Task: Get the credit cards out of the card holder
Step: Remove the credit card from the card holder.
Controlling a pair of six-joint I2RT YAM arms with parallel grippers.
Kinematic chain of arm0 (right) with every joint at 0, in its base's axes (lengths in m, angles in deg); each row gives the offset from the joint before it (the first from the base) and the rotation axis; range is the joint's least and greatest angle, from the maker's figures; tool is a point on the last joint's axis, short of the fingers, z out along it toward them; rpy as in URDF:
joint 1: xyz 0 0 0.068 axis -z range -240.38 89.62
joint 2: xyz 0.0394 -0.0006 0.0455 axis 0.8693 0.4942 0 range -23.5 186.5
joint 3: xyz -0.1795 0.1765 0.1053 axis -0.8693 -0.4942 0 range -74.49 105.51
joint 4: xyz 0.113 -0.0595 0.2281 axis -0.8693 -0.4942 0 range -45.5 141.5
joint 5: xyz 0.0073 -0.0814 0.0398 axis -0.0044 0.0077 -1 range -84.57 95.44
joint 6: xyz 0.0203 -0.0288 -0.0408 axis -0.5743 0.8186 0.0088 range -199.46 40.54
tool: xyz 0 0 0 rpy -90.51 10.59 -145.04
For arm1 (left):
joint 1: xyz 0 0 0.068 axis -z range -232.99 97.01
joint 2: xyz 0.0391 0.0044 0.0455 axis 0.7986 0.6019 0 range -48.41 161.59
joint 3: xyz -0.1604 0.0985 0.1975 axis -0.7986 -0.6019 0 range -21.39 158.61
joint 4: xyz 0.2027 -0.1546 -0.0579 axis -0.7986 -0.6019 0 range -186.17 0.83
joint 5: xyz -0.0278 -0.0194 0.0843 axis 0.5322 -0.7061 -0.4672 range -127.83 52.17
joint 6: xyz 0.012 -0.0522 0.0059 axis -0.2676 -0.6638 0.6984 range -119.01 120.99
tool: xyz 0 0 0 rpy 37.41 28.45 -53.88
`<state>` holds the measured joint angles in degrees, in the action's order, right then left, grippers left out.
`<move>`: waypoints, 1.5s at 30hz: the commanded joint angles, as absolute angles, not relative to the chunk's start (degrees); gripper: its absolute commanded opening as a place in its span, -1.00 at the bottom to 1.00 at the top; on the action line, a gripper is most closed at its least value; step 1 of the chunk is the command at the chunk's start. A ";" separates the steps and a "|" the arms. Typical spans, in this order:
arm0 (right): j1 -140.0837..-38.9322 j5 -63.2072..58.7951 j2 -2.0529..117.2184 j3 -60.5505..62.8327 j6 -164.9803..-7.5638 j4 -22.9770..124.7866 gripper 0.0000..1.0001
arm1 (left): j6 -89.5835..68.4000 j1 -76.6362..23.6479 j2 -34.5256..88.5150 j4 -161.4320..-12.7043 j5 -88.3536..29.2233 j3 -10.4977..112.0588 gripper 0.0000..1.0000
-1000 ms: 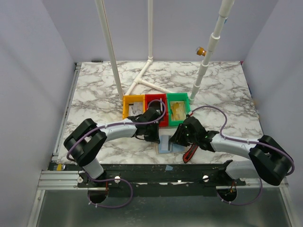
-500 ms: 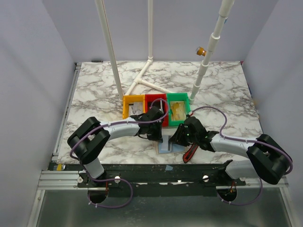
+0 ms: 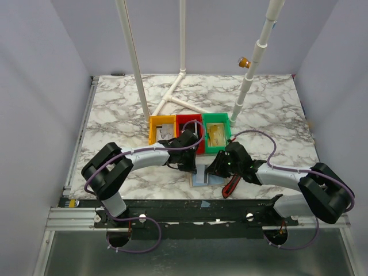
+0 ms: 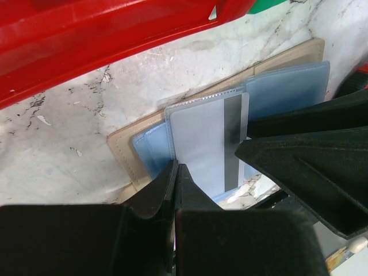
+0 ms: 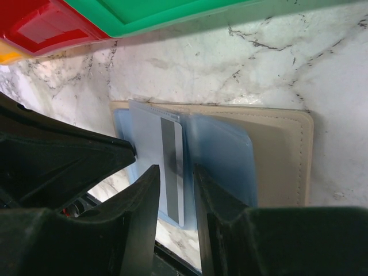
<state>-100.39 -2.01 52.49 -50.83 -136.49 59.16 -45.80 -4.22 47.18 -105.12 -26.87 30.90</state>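
The tan card holder point(image 3: 198, 178) lies open near the table's front edge, its blue-grey pockets up; it also shows in the left wrist view point(image 4: 123, 146) and the right wrist view point(image 5: 284, 155). A pale grey card with a dark stripe point(image 4: 204, 141) point(image 5: 150, 144) sticks partly out of a pocket. My left gripper point(image 4: 175, 168) is shut, its tips at the card's left edge on the holder. My right gripper point(image 5: 175, 184) has its jaws narrowly apart, straddling the card's striped edge. A yellowish-gold card point(image 3: 217, 133) lies in the green bin point(image 3: 217, 118).
Yellow bin point(image 3: 153, 131), red bin point(image 3: 190, 119) and the green bin stand in a row just behind the holder. A red-and-black tool point(image 3: 232, 185) lies right of the holder. White pipes point(image 3: 172, 95) stand and lie at the back.
My left gripper has hardly moved, still at the holder's left side. The right gripper has hardly moved.
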 commanded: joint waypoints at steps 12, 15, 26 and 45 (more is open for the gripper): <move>-99.93 -3.31 53.04 -52.74 -137.28 60.36 -0.42 | -45.51 -2.81 48.18 -105.50 -27.22 32.93 -1.00; -99.84 -3.85 52.86 -53.28 -137.55 61.14 -0.43 | -45.79 -2.55 48.74 -105.15 -26.94 32.92 -1.00; -98.90 -6.64 52.48 -54.18 -138.17 64.46 -0.48 | -46.34 -2.19 49.52 -104.53 -26.71 32.66 -1.00; -95.89 -10.71 51.78 -59.10 -140.89 72.78 -0.75 | -46.98 -2.02 49.60 -103.68 -26.29 31.57 -1.00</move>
